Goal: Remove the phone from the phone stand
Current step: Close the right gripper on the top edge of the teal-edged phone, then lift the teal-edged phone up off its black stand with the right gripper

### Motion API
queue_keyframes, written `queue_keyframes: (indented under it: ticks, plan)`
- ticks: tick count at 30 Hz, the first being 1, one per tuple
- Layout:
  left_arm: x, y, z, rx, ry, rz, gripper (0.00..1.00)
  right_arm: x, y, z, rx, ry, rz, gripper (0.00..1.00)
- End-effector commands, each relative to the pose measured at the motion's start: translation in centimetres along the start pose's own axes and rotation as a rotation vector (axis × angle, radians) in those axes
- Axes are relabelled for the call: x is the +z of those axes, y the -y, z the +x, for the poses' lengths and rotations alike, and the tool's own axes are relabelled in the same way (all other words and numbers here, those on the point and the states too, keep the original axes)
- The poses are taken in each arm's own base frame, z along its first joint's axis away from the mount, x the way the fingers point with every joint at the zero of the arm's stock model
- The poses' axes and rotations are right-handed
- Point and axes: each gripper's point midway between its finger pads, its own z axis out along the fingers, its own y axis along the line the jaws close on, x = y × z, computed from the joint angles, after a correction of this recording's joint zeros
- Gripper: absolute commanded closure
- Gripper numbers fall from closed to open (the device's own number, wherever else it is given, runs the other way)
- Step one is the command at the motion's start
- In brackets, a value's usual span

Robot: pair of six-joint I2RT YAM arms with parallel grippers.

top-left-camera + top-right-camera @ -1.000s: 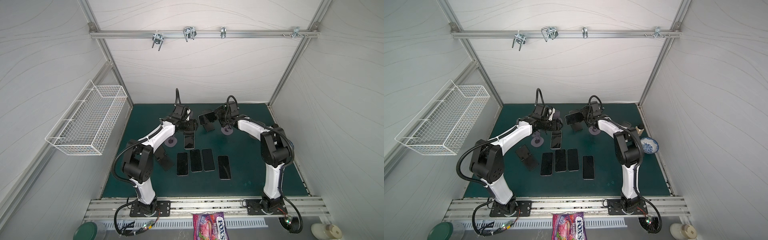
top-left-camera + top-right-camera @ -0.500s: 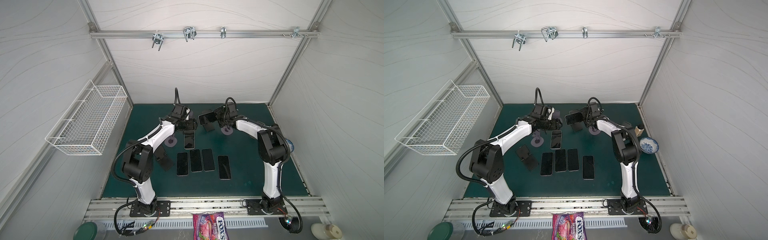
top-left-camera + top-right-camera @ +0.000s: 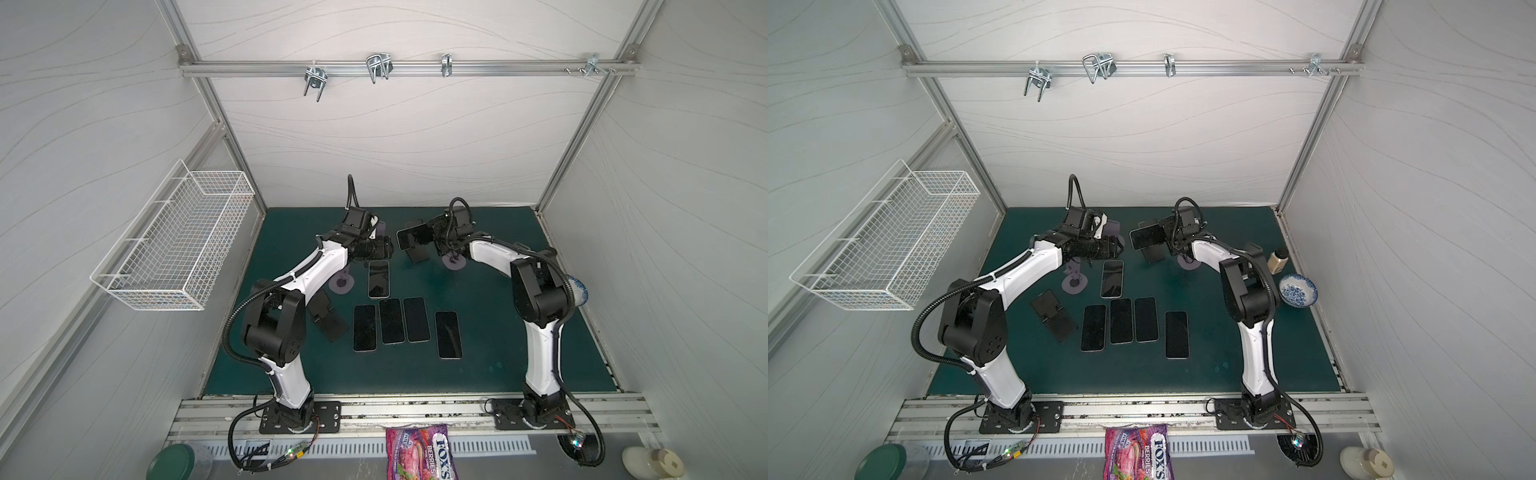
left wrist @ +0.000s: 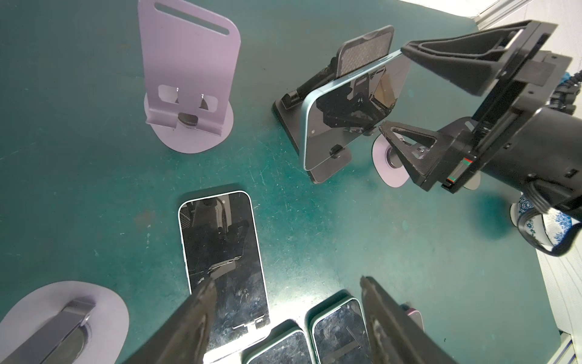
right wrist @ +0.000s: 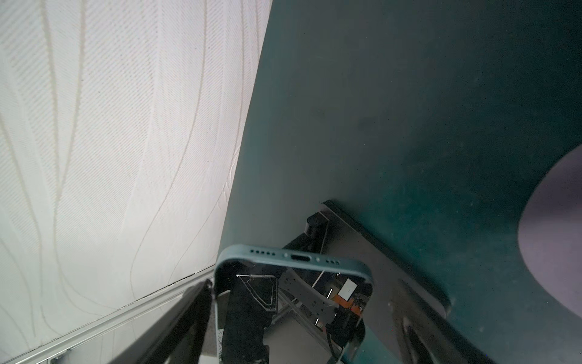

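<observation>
A phone [image 3: 411,239] [image 3: 1145,237] with a blue-green rim leans sideways on a black phone stand [image 4: 285,118] at the back middle of the green mat. My right gripper [image 3: 428,240] [image 4: 393,89] is open and straddles the phone's end. In the right wrist view one of its fingers [image 5: 201,296] touches the edge of the phone [image 5: 293,261], while the other stands a little off the opposite edge. My left gripper [image 3: 384,246] [image 4: 286,280] hovers open, with nothing in it, over a phone lying flat [image 4: 220,245].
Several phones [image 3: 390,320] lie flat in a row mid-mat. Purple stands [image 4: 189,78] [image 3: 341,284] [image 3: 453,262] and a folded black stand [image 3: 326,316] sit around. A blue-white bowl [image 3: 1298,291] and a small bottle [image 3: 1278,259] are at the right edge. The back wall is close.
The right arm has shifted slightly and its jaws have come in a little round the phone. The phone still rests on the stand. The left arm is unchanged.
</observation>
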Motion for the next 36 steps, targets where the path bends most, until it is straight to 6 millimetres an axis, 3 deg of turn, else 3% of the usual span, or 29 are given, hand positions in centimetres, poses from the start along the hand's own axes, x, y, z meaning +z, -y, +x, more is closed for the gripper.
queue_keyframes:
  ticks: [1, 36]
  plan:
    - [-1.3, 1.1, -1.8, -0.001, 0.043, 0.029, 0.26, 0.4, -0.9, 0.0, 0.031, 0.013, -0.023, 0.11]
    - [-0.8, 1.1, -1.5, -0.022, 0.025, 0.039, 0.26, 1.6, -0.3, -0.1, 0.05, 0.03, -0.007, 0.15]
